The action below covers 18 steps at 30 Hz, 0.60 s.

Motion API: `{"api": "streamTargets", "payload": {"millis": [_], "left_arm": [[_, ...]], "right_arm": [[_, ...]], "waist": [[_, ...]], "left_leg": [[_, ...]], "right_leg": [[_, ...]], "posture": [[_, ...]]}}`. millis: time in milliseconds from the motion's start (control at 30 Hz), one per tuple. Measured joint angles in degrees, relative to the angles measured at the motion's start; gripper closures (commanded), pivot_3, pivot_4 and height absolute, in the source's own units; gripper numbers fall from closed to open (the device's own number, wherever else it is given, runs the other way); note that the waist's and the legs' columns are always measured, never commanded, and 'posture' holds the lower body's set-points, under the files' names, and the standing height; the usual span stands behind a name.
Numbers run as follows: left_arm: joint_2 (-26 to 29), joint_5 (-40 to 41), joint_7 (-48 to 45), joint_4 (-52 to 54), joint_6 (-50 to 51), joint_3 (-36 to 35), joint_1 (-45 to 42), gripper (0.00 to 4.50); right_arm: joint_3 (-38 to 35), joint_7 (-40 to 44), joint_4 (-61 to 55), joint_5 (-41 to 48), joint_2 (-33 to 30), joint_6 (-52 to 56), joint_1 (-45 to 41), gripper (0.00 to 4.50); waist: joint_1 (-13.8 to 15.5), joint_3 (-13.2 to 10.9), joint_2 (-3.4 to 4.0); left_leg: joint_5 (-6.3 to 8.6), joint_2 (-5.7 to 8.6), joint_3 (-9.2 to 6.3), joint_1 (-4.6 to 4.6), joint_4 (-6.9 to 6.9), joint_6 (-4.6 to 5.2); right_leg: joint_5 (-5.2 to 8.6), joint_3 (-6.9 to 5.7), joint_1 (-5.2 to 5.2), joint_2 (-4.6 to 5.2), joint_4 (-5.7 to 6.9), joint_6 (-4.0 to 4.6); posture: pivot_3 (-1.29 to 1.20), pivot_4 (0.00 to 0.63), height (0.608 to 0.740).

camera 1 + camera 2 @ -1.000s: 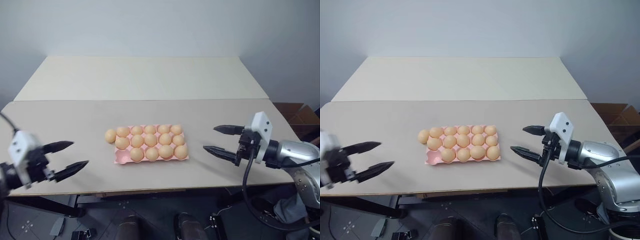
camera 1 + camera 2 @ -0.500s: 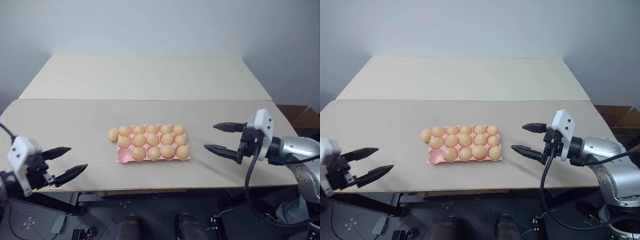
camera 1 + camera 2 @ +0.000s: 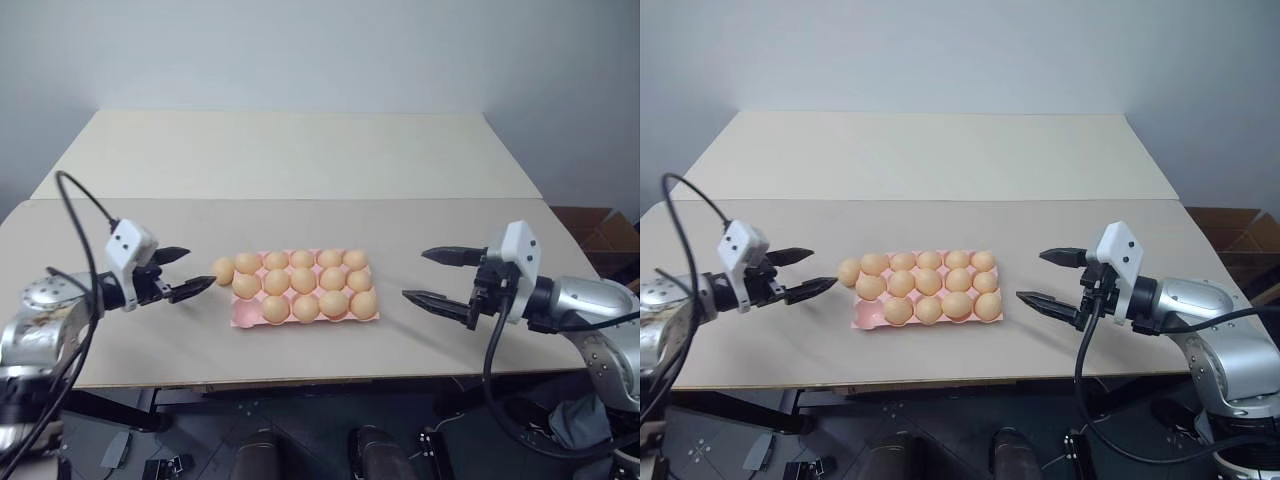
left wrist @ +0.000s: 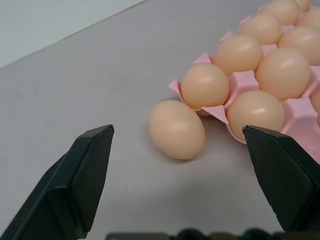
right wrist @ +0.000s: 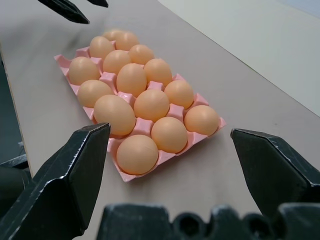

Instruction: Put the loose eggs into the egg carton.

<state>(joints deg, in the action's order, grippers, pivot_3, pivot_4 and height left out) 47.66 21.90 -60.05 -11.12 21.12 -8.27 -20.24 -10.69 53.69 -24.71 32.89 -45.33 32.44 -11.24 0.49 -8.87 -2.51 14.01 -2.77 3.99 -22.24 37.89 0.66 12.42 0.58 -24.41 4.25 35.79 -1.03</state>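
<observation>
The pale pink egg carton [image 3: 243,317] lies at the middle of the near table, with eggs in all cups except its front-left corner cup. One loose egg [image 3: 222,270] rests on the table against the carton's far-left corner, and it also shows close up in the left wrist view [image 4: 177,129]. My left gripper [image 3: 198,269] is open just left of that egg, pointing at it without touching, one finger [image 4: 85,180] on each side in the wrist view. My right gripper [image 3: 415,274] hangs open a short way right of the carton [image 5: 63,62].
The table's front edge [image 3: 300,380] runs close below the carton. A second table [image 3: 290,155] butts against the far side. A cardboard box [image 3: 600,225] stands beyond the right edge. A black cable [image 3: 75,200] loops above my left arm.
My left gripper has moved from the table's front-left corner in over the table, up to the loose egg, still open. The right gripper has stayed in place.
</observation>
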Motion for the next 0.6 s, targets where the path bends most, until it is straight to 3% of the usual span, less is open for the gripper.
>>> {"api": "streamTargets", "payload": {"millis": [133, 333, 600], "left_arm": [[-0.5, -4.32, -4.81, -10.76, -5.9, 5.16, -6.27, 0.01], [-2.86, -8.49, -7.7, -23.66, -12.04, 7.55, -14.84, 0.01], [-5.66, -10.76, -10.48, -29.77, -15.0, 8.8, -17.64, 0.01]], "right_arm": [[-0.17, -1.43, -1.66, 0.14, 0.12, 0.04, 1.05, 0.0], [-0.7, -2.42, -3.4, 1.26, 0.22, 0.1, 2.0, 0.0], [-0.93, -3.83, -4.38, 2.2, 0.21, 0.23, 2.87, 0.0]], "waist": [[0.04, 0.0, -0.01], [0.12, 0.01, -0.02], [-0.01, 0.02, -0.02]], "left_leg": [[0.0, 0.03, 0.0, 0.0, 0.01, 0.0], [0.0, 0.03, -0.02, -0.04, 0.02, 0.01], [0.0, 0.04, -0.05, -0.06, 0.05, 0.01]], "right_leg": [[-0.02, -0.01, 0.01, 0.01, -0.01, -0.04], [-0.03, -0.03, 0.03, 0.01, -0.02, -0.07], [-0.04, -0.04, 0.02, 0.02, 0.0, -0.13]], "posture": [[0.0, 0.15, 0.74], [0.0, 0.15, 0.74], [0.0, 0.15, 0.74]]}}
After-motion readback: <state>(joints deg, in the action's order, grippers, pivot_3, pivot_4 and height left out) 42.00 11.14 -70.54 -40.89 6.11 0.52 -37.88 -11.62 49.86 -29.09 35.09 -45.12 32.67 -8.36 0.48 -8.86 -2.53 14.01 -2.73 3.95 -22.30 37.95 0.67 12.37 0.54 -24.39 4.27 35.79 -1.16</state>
